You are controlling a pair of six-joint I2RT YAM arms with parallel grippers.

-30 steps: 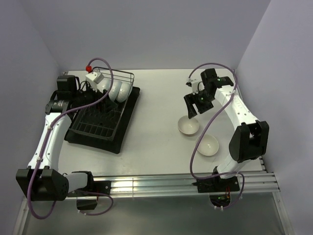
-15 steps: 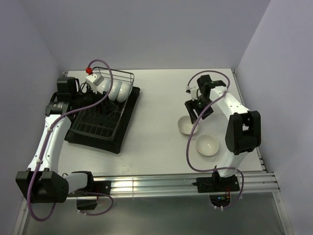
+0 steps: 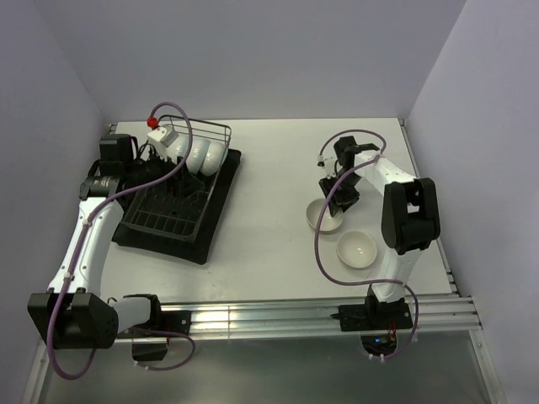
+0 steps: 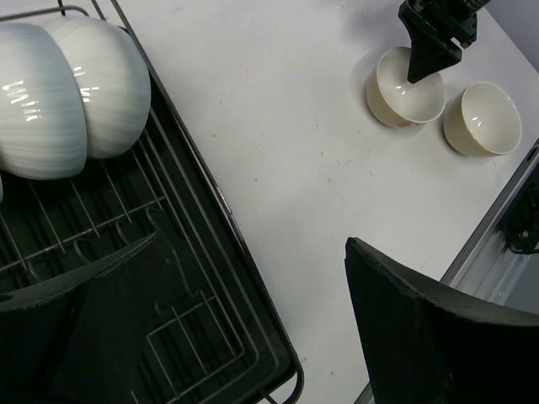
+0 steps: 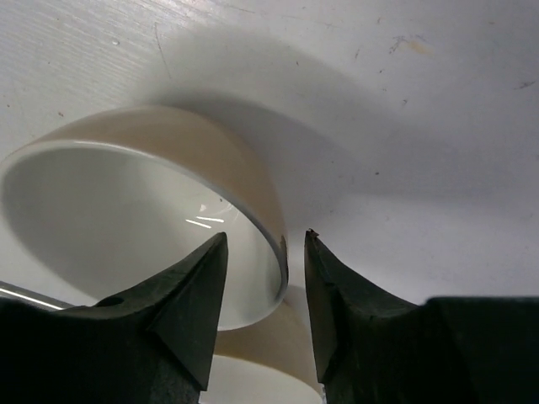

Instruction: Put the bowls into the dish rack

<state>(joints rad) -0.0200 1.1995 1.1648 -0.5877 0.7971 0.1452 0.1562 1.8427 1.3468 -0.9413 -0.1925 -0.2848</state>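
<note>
My right gripper (image 5: 265,238) is down on a bowl (image 5: 109,210). The rim sits between its two fingers, one inside and one outside. The gap is narrow, but I cannot tell if it squeezes the rim. A second bowl (image 3: 356,249) sits just beside that one. My left gripper (image 4: 253,337) is spread wide over the dish rack (image 4: 192,172), holding nothing. Ahead of it, white bowls (image 4: 105,80) stand on edge in the rack.
</note>
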